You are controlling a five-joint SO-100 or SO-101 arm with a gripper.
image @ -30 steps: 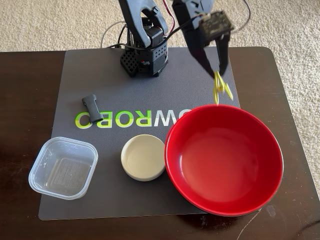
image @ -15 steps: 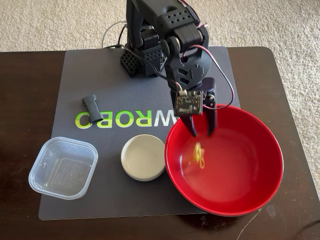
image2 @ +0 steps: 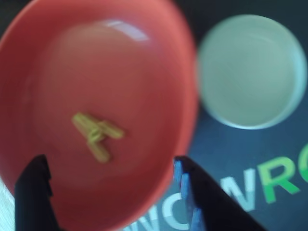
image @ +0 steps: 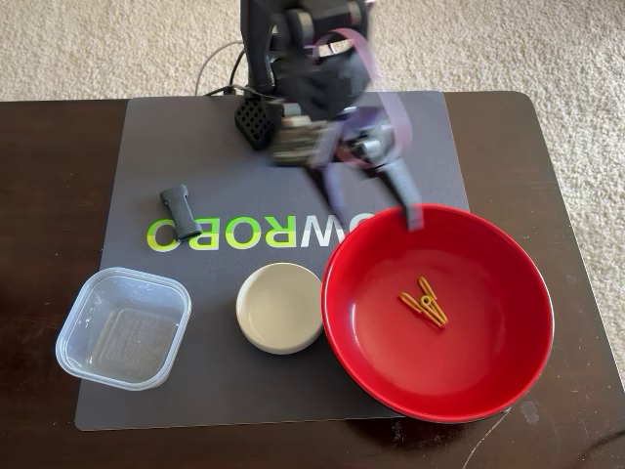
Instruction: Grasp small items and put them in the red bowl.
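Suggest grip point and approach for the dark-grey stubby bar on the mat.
Come straight down on the dark-grey stubby bar and close the hand across its narrow middle. It lies flat on the grey mat, long axis running roughly toward the camera in the fixed view, with nothing touching it. So turn the fingers crosswise to that axis.

Yellow-green wire clip (image: 423, 300), glossy red bowl (image: 488, 376), cream dish (image: 279, 308).

My arm (image: 332, 117) is smearing into motion blur in the fixed view, so my pincer (image: 405, 210) is showing only as a dark streak there. In the wrist view everything is blurring: the red bowl (image2: 57, 62) is running off the left edge, and the small cream round dish (image2: 250, 72) is losing its rim detail.
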